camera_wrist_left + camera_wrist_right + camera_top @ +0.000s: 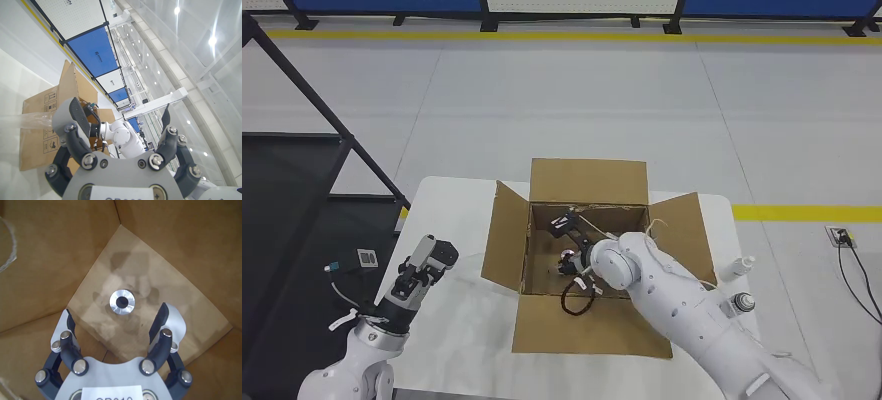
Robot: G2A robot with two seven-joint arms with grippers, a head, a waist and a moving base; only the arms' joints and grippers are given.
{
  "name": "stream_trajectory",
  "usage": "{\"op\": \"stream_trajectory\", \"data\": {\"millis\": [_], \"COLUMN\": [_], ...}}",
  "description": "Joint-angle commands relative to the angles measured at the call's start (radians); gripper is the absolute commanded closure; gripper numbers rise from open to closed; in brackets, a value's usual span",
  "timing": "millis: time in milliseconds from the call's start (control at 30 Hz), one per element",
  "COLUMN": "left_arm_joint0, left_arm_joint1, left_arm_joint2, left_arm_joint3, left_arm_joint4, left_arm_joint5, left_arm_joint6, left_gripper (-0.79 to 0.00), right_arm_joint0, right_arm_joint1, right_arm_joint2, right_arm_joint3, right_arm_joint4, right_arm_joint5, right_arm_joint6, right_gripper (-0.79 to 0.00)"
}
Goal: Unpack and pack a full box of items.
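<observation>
White counter [462,300] carries the open cardboard box [589,180]. Right tool [115,307] is down inside the box, jaws spread and empty, over a metal ring [130,303] on the box floor. Left tool [121,103] is spread, empty, raised beside the box.

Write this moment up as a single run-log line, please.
right gripper: open, inside box, above metal cylinder on box floor | left gripper: open, empty, beside box
</observation>
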Motion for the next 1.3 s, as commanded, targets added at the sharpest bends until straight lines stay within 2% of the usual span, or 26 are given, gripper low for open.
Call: {"op": "stream_trajectory", "data": {"millis": [0,33,67,100,133,200,233,333,433,467,667,833,933,1033,1167,1267], "left_arm_joint0": [0.0,0.0,0.0,0.0,0.0,0.0,0.0,0.0,0.0,0.0,0.0,0.0,0.0,0.0,0.0,0.0], "left_arm_joint1": [0.0,0.0,0.0,0.0,0.0,0.0,0.0,0.0,0.0,0.0,0.0,0.0,0.0,0.0,0.0,0.0], "left_arm_joint2": [0.0,0.0,0.0,0.0,0.0,0.0,0.0,0.0,0.0,0.0,0.0,0.0,0.0,0.0,0.0,0.0], "left_arm_joint3": [0.0,0.0,0.0,0.0,0.0,0.0,0.0,0.0,0.0,0.0,0.0,0.0,0.0,0.0,0.0,0.0], "left_arm_joint4": [0.0,0.0,0.0,0.0,0.0,0.0,0.0,0.0,0.0,0.0,0.0,0.0,0.0,0.0,0.0,0.0], "left_arm_joint5": [0.0,0.0,0.0,0.0,0.0,0.0,0.0,0.0,0.0,0.0,0.0,0.0,0.0,0.0,0.0,0.0], "left_arm_joint6": [0.0,0.0,0.0,0.0,0.0,0.0,0.0,0.0,0.0,0.0,0.0,0.0,0.0,0.0,0.0,0.0], "left_gripper": [-0.785,-0.785,-0.785,-0.785,-0.785,-0.785,-0.785,-0.785,-0.785,-0.785,-0.785,-0.785,-0.785,-0.785,-0.785,-0.785], "right_arm_joint0": [0.014,0.019,0.026,0.029,0.034,0.046,0.05,0.063,0.07,0.072,0.09,0.098,0.068,-0.051,-0.385,-0.615], "right_arm_joint1": [-0.022,-0.033,-0.043,-0.053,-0.062,-0.081,-0.09,-0.114,-0.133,-0.138,-0.149,-0.114,-0.062,0.021,0.13,0.17], "right_arm_joint2": [-0.022,-0.028,-0.037,-0.046,-0.051,-0.065,-0.069,-0.077,-0.078,-0.076,-0.047,0.015,0.09,0.231,0.5,0.665], "right_arm_joint3": [0.053,0.075,0.099,0.118,0.137,0.179,0.195,0.243,0.279,0.289,0.31,0.22,0.065,-0.236,-0.833,-1.149], "right_arm_joint4": [-0.012,-0.01,-0.021,-0.025,-0.023,-0.034,-0.031,-0.019,-0.007,0.001,0.019,0.0,-0.05,-0.144,-0.33,-0.379], "right_arm_joint5": [0.01,0.011,0.018,0.018,0.016,0.027,0.029,0.015,0.001,-0.008,-0.025,-0.008,0.054,0.137,0.202,0.174], "right_arm_joint6": [-0.041,-0.065,-0.087,-0.098,-0.106,-0.109,-0.111,-0.098,-0.105,-0.108,-0.144,-0.149,-0.137,-0.086,0.074,0.132], "right_gripper": [-0.785,-0.785,-0.745,-0.656,-0.628,-0.449,-0.385,-0.302,-0.022,0.0,0.0,0.0,0.0,0.0,0.0,0.0]}}
